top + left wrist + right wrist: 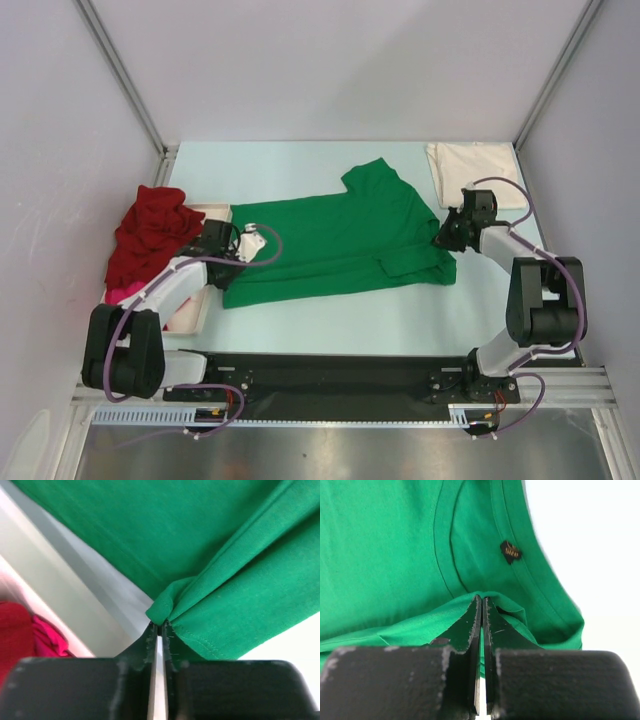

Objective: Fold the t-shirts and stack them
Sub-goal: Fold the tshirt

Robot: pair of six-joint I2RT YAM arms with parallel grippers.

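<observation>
The bright green t-shirt (335,240) lies spread across the middle of the table. My left gripper (233,243) is shut on its left hem edge; the left wrist view shows the pinched green fold (165,607) at my fingertips. My right gripper (446,238) is shut on the shirt's right edge near the collar (445,555). The dark red t-shirt (150,230) lies heaped at the left over the tray. A bit of the magenta pink t-shirt (122,292) shows under it. The cream-white t-shirt (470,165) lies folded at the back right.
The shallow cream tray (200,310) stands at the left edge under the red and pink shirts; its rim shows in the left wrist view (45,605). Grey walls close in the table on the left, back and right.
</observation>
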